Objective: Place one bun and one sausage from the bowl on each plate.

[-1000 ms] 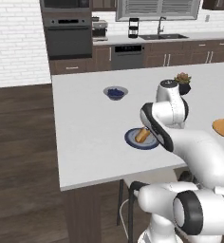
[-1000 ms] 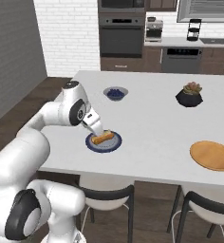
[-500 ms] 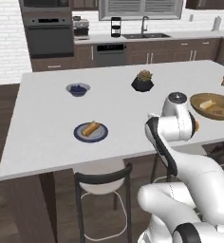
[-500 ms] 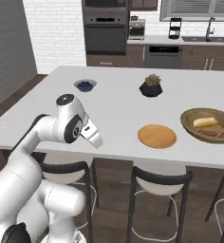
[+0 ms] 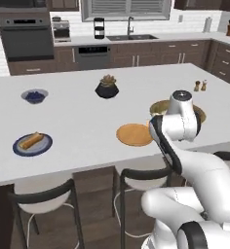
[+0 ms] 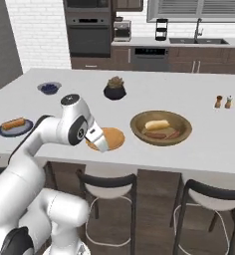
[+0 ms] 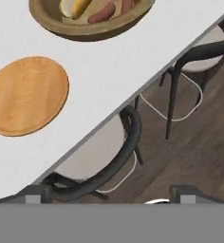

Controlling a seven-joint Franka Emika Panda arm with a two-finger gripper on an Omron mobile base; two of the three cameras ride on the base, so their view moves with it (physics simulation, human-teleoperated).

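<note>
The wooden bowl (image 6: 181, 133) sits near the counter's front edge and holds one bun (image 6: 157, 124) and two sausages (image 6: 159, 135); the hand view shows the bowl (image 7: 61, 26) at its top. Left of the bowl lies the orange-tan plate (image 6: 114, 135), bare (image 7: 26, 95). Far to the left, the grey-blue plate (image 5: 19, 150) carries a bun (image 5: 30, 141); whether a sausage lies beside it is too small to tell. My gripper (image 6: 102, 146) hangs over the counter's front edge at the orange plate. It is open (image 7: 109, 197), fingertips wide apart with nothing between them.
A black pot with a succulent (image 5: 107, 87) and a small bowl of blueberries (image 5: 34, 96) stand further back. Two shakers (image 6: 223, 101) are at the right. Bar stools (image 7: 99, 156) stand under the counter's front edge.
The base has driven right along the counter, so the whole scene shifted left. The bowl and orange plate are now in front; the grey-blue plate is far left.
</note>
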